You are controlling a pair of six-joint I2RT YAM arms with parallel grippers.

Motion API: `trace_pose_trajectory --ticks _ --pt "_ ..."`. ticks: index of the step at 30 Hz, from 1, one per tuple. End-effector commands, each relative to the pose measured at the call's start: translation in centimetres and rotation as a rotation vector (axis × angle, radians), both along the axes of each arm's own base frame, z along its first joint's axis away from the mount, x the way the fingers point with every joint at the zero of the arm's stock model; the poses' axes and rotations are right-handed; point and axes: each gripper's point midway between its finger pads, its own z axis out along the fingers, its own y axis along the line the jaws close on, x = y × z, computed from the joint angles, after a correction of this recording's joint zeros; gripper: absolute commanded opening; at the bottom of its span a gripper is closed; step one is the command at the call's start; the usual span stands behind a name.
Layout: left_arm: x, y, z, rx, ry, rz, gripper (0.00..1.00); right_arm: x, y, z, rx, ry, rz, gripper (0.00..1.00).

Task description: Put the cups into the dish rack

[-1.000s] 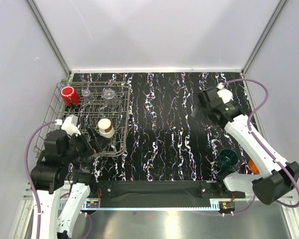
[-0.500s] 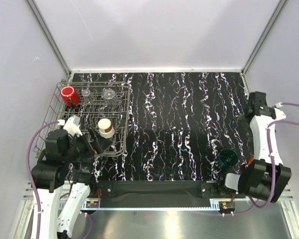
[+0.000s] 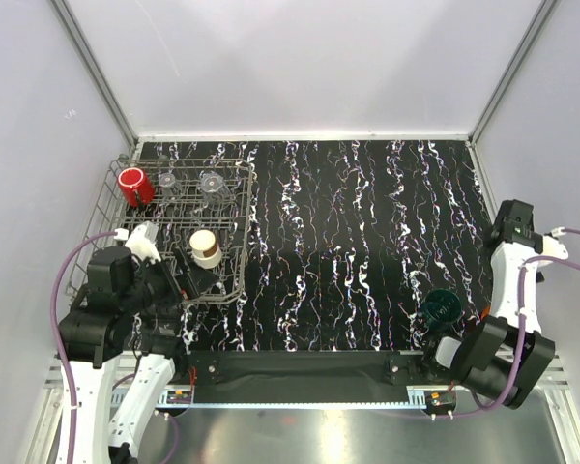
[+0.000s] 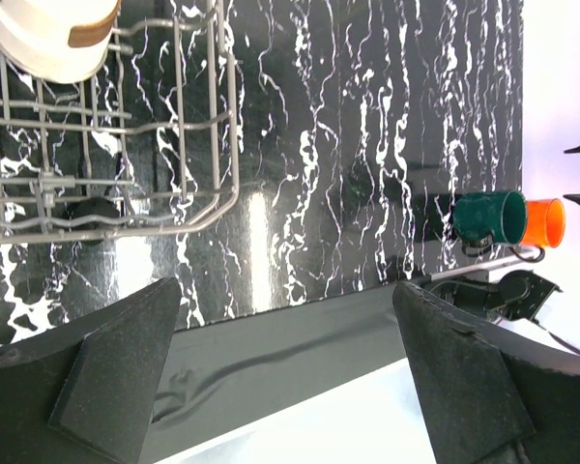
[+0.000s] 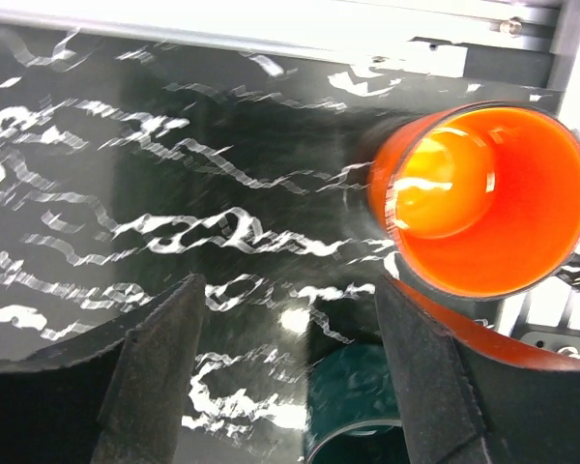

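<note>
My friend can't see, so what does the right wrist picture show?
An orange cup, mouth toward the camera, sits on the black marbled table beside the open right gripper. A dark green cup peeks in at the bottom edge, between the fingers.

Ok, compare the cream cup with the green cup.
The cream cup is pale with a brown band; the green cup is dark. The cream cup sits in the rack, at the left; the green cup stands on the table, at its near right. Both are small, and neither is gripped.
</note>
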Motion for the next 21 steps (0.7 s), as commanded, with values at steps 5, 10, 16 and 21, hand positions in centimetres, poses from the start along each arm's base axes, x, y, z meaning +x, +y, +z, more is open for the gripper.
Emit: trace_pose_trajectory --ticks 5,10,16,21 --pt "-0.4 -0.8 1.2 -0.018 -0.028 -0.068 0.99 -2.8 -2.5 -1.2 -0.039 0.014 -0.136 0.72" --pt "-0.1 -1.0 1.6 -0.030 -0.044 -0.069 0.99 -3.6 -2.9 -1.3 -0.053 0.032 -0.170 0.72" --pt "-0.2 -1.0 1.1 -0.033 -0.040 -0.071 0.99 -4.1 -2.8 -3.2 -0.034 0.044 -0.186 0.70" --pt "-0.4 -0.8 1.0 -0.017 -0.038 -0.067 0.99 -4.2 -2.5 -5.1 0.040 0.072 -0.196 0.65"
